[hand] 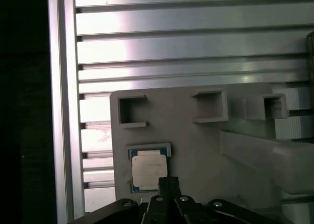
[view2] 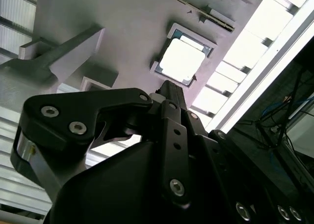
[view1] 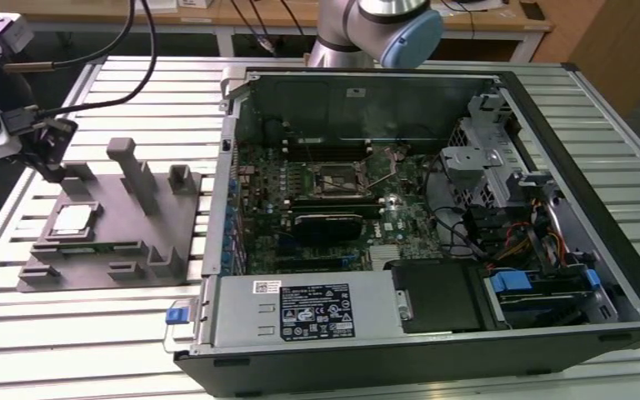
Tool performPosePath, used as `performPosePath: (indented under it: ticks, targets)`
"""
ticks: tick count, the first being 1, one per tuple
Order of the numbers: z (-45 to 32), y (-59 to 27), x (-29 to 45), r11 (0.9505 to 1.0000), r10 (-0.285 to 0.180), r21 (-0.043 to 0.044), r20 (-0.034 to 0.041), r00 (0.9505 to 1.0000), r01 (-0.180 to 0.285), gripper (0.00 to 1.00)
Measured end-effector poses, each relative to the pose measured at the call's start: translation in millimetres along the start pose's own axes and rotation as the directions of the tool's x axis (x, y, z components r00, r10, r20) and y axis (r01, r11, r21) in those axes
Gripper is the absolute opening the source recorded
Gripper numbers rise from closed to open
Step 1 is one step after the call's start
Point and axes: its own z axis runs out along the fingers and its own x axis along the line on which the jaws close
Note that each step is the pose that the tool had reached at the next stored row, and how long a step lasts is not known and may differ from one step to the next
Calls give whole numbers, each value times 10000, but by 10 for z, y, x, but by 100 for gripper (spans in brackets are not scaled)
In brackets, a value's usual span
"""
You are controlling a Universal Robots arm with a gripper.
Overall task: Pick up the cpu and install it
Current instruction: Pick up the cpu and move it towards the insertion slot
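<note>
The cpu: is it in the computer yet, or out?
Out. The cpu lies flat in a recess of the grey fixture, beside the open computer case, near the gripper.

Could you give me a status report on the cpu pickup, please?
Pincer shut, empty, hovering over fixture beside cpu. Cpu flat in fixture recess, not yet picked. No obstruction seen.

The silver-grey arm (view1: 337,37) has a blue joint cap (view1: 412,40) and a black end effector (view2: 168,89) with silver screws (view2: 177,186).

Bright overhead light, glare on the slatted table (hand: 171,37), cpu (view2: 182,62) washed white, computer case (view1: 365,108) interior shadowed.
</note>
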Motion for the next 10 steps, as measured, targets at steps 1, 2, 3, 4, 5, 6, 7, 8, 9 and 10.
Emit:
performPosePath:
  ticks: [1,2,3,4,5,6,7,8,9,10]
  targets:
    - [16,-1,6,10000,0,0,-4,10000,0,11]
    - [31,-3,11,10000,0,1,-7,10000,0,11]
    - [47,-4,16,10000,0,1,-12,10000,0,11]
    - [60,-5,19,10000,0,2,-17,10000,0,11]
    - [75,-6,23,10000,0,2,-21,10000,0,11]
    - [90,-7,26,10000,1,2,-25,10000,-1,11]
    - [106,-8,29,10000,1,3,-28,10000,-1,11]
    - [121,-8,31,10000,1,3,-32,10000,-1,11]
    - [134,-9,33,10000,1,3,-34,10000,-1,11]
    - [148,-10,34,10000,1,3,-34,10000,-1,11]
